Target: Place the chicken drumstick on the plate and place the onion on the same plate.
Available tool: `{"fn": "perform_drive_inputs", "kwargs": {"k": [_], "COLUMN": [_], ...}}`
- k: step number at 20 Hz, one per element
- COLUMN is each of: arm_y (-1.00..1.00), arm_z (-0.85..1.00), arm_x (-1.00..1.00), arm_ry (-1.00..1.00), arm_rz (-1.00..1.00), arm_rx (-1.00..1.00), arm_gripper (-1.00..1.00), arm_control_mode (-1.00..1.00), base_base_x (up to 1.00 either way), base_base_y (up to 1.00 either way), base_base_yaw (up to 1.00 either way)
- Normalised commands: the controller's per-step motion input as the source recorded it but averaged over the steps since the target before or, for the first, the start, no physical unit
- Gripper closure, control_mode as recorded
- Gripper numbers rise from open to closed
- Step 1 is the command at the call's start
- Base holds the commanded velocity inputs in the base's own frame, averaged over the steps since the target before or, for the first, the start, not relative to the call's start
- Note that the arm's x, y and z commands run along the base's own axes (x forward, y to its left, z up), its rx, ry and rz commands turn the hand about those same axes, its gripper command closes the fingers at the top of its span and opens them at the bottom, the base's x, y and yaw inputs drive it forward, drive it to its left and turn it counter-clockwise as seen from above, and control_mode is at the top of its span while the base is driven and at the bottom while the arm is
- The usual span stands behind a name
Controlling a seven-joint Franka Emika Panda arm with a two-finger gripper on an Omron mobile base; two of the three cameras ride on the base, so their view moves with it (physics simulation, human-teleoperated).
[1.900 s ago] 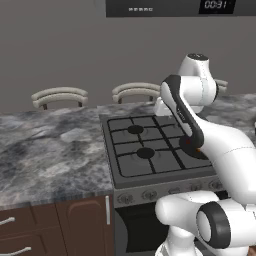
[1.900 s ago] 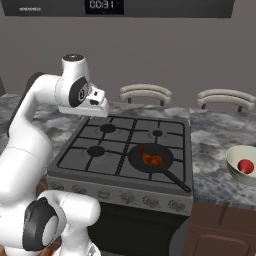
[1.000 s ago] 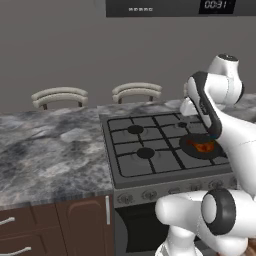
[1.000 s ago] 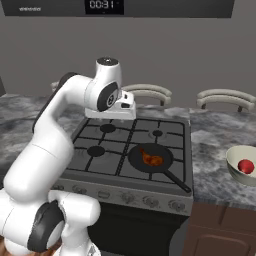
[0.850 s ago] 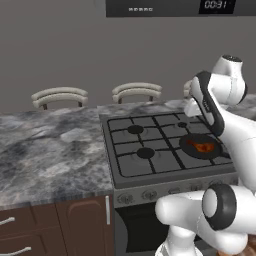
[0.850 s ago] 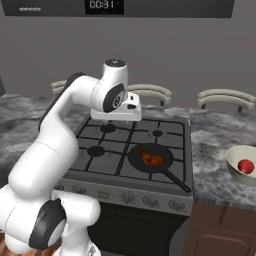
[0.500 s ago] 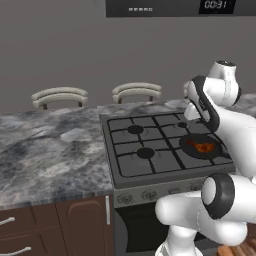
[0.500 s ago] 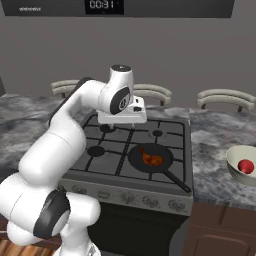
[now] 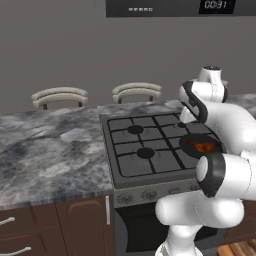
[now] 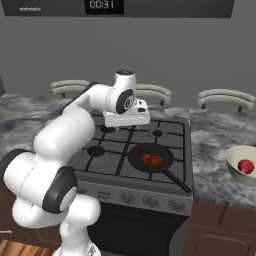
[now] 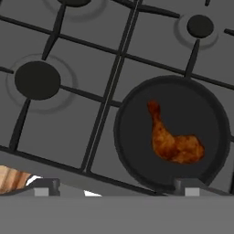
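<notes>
Hovering above the stove (image 10: 145,145), the tool (image 11: 114,185) points down at the burner grid with its two fingertips (image 11: 45,185) set wide apart and nothing between them. From the right base view the white arm (image 10: 75,130) reaches forward over the rear burners, and the tool's body sits high over the stove, clear of the grates.

1. Drumstick (image 11: 173,139): lies inside a dark round frying pan (image 11: 137,151). In the hand view the pan is at about 4 o'clock from picture centre, with the thin bone end of the drumstick toward 11 o'clock and the thick meaty end toward 4 o'clock. In the right base view the pan occupies the front right burner, its long handle running toward 4 o'clock past the stove's front edge. In the left base view the arm partly covers the pan, but the orange-brown meat is visible.

2. Onion (image 10: 245,166): a small glossy red ball resting inside a deep cream bowl (image 10: 235,162) on the grey marbled counter (image 10: 220,150). The bowl stands at 3 o'clock from the stove in the right base view, well apart from the pan.

3. Surroundings: curved chair backs (image 10: 225,97) stand behind the counter. A dark appliance with a clock display (image 10: 102,6) hangs over the stove. Brown cabinet fronts (image 9: 50,225) sit under the counter.
</notes>
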Motion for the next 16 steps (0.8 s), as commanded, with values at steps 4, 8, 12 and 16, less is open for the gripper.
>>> {"fn": "perform_drive_inputs", "kwargs": {"k": [4,8,12,16], "arm_y": [-0.34,-0.34,-0.20,-0.20], "arm_z": [-0.27,-0.29,-0.37,-0.41], "arm_x": [0.18,0.13,0.25,0.19], "arm_ry": [0.00,0.00,0.00,0.00], "arm_rz": [0.07,0.04,0.01,0.02], "arm_rx": [0.00,0.00,0.00,0.00], "arm_gripper": [-1.00,-1.00,-1.00,-1.00], "arm_control_mode": [-1.00,-1.00,-1.00,-1.00], "base_base_x": [0.00,0.00,0.00,0.00], "base_base_y": [0.00,0.00,0.00,0.00], "base_base_yaw": [0.00,0.00,0.00,0.00]}}
